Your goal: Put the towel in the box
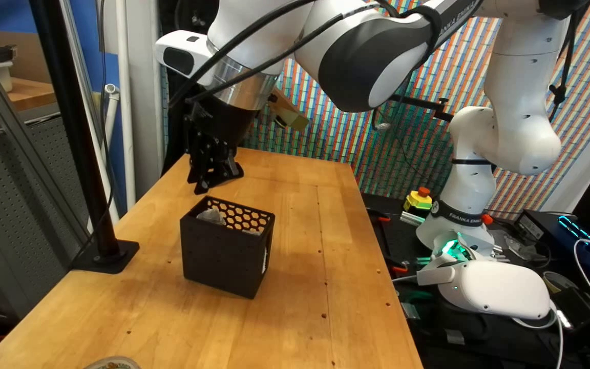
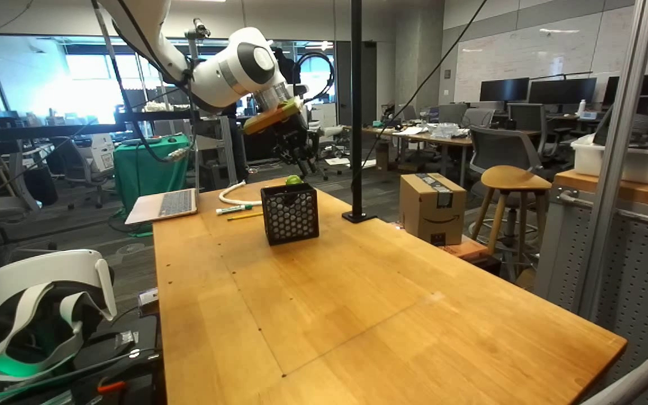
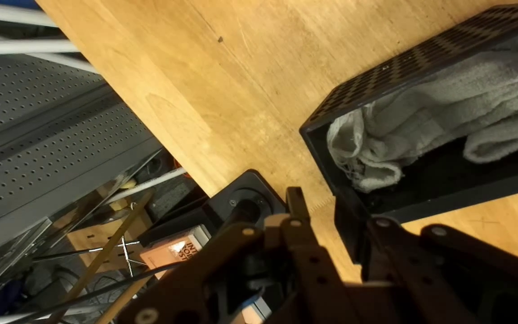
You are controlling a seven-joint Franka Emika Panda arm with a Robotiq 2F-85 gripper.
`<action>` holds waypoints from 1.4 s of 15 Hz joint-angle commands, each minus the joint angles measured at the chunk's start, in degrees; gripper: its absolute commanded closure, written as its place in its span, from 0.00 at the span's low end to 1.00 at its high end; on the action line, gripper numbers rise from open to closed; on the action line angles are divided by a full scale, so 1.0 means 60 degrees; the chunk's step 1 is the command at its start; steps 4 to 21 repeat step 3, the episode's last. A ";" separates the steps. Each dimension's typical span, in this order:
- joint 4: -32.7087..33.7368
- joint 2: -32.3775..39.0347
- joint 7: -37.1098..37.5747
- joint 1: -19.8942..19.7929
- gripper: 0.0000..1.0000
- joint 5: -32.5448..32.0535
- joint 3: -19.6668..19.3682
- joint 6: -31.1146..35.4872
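Claw (image 1: 217, 180) noted hanging near the black box (image 1: 218, 251), which stands on the table (image 1: 356, 287), in both exterior views; in the wrist view, its fingers (image 3: 298, 207) are parted and released, the towel (image 3: 439, 103) crumpled inside that box.

In an exterior view, a laptop (image 2: 169, 205), a green-and-white marker (image 2: 234, 210), a yellow stick (image 2: 246, 216) and a white cord (image 2: 223, 197) lie toward the far end of the wooden counter (image 2: 358, 315), a black pole (image 2: 356, 129) stands at its edge, and off it are a cardboard carton (image 2: 431, 211), a stool (image 2: 514, 178) and a white headset (image 2: 31, 306).
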 commanded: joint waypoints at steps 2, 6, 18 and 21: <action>0.0045 0.0016 -0.0011 0.0025 0.74 0.0022 -0.0016 -0.0034; 0.0046 0.0016 -0.0011 0.0025 0.74 0.0023 -0.0016 -0.0034; 0.0046 0.0016 -0.0011 0.0025 0.74 0.0023 -0.0016 -0.0034; 0.0046 0.0016 -0.0011 0.0025 0.74 0.0023 -0.0016 -0.0034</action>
